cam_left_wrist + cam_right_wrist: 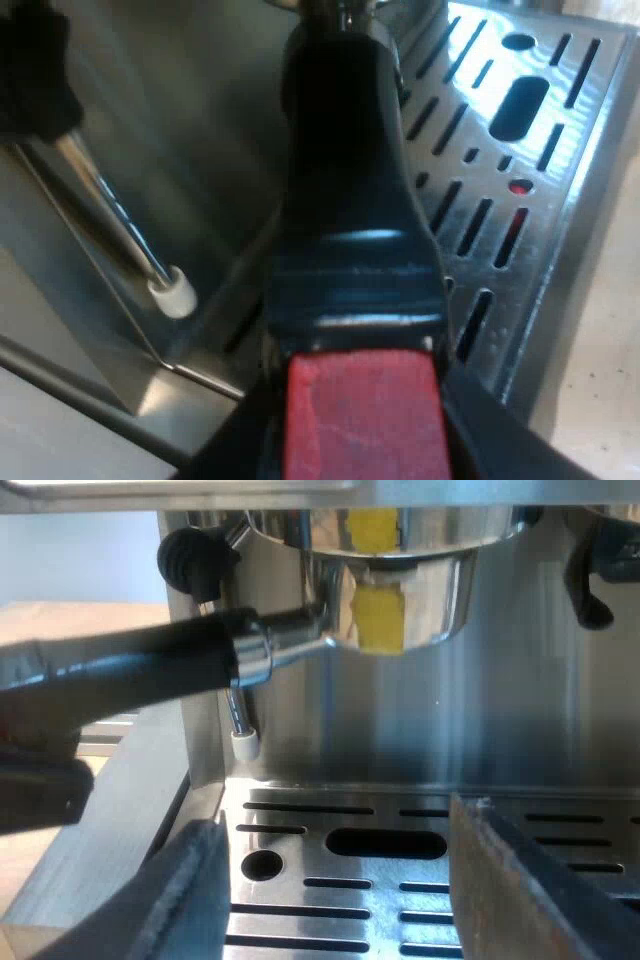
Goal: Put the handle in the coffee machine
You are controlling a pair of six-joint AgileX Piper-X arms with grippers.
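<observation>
AT THE ESPRESSO MACHINE [560,680] — My left claw [362,445] is clamped on the handle [345,180]. Its black fingers [470,450] press either side of the red end [360,400], above the slotted drip tray [570,140]. From the right wrist cam, the metal holder [400,580] sits up under the brew head at the machine's front, w/ its dark handle sticking out sideways (locked in or not, I can't tell). My right claw [350,895] hangs low over the drip tray, both fingers spread wide apart. The white-tipped steam wand [120,225] hangs near the handle, not touching it.
</observation>
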